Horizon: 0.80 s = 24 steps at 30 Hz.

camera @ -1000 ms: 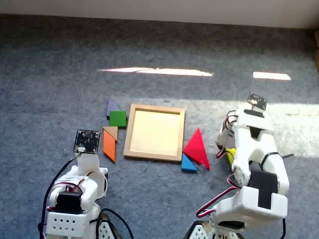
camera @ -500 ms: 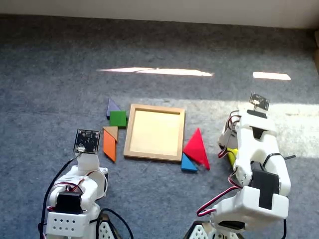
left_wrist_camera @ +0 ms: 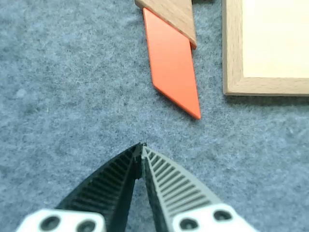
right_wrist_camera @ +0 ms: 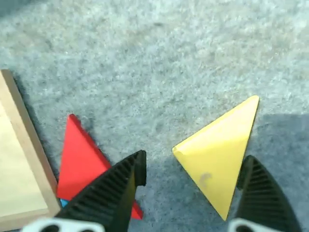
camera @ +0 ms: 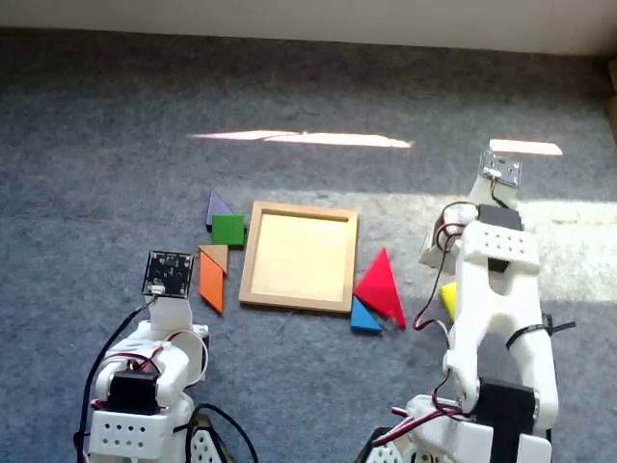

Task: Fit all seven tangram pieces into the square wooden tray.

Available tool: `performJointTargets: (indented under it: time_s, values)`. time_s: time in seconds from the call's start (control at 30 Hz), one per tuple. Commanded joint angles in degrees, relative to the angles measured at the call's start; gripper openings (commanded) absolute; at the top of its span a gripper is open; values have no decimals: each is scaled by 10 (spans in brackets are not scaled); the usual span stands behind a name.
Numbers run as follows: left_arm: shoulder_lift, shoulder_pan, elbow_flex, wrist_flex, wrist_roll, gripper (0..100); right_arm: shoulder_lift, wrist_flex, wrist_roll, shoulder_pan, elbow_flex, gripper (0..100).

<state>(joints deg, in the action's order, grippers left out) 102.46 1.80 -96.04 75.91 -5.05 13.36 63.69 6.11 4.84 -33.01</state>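
**Right gripper straddling the yellow triangle, tray unfilled**

Your right gripper (right_wrist_camera: 194, 166) is hanging low over the table with its jaws spread wide. One finger is standing on each side of the yellow triangle (right_wrist_camera: 219, 150) and neither is touching it. The piece is lying flat on the grey carpet-like table (camera: 116, 116) covering, well apart from the square wooden tray (camera: 299, 206). Just beyond one finger, the red triangle (right_wrist_camera: 82, 159) is lying beside the tray rim, with the blue triangle (camera: 363, 316) touching its near corner.

Your left gripper (left_wrist_camera: 142, 150) is resting with its jaws together, holding nothing, near the tip of the orange parallelogram (left_wrist_camera: 172, 67). That piece is lying against a bare-wood triangle (left_wrist_camera: 174, 14), just beside the tray. Farther along that side, the green square (camera: 228, 230) and the purple triangle (camera: 217, 206) are lying next to each other.

All seven pieces are sitting outside the tray, so the fitting is not yet begun.

Handling, as a judgement: the yellow triangle is looking thin, stiff and light, with smooth painted faces that may slip. Its edges are not parallel, so a pinch across two sloping sides is likely to squirt it out. You are better taking it with one finger on the long edge and the other at the opposite corner, coming down low into the carpet pile.
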Motion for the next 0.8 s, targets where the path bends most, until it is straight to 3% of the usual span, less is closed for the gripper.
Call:
performJointTargets:
  time_s: [0.0, 0.23, 0.43, 0.63, 0.77]
  values:
    - [18, -4, -11, 3, 4, 6, 28, 10, -6, -7, 17, 293]
    - [18, -4, -11, 3, 4, 6, -56, 10, -8, -5, 22, 299]
    - [18, -4, -11, 3, 4, 6, -128, 7, -7, 31, 23, 433]
    - [18, -4, -11, 3, 4, 6, -153, -52, -8, 37, 22, 436]
    - [18, -4, -11, 3, 4, 6, -154, -55, -9, 36, 22, 386]
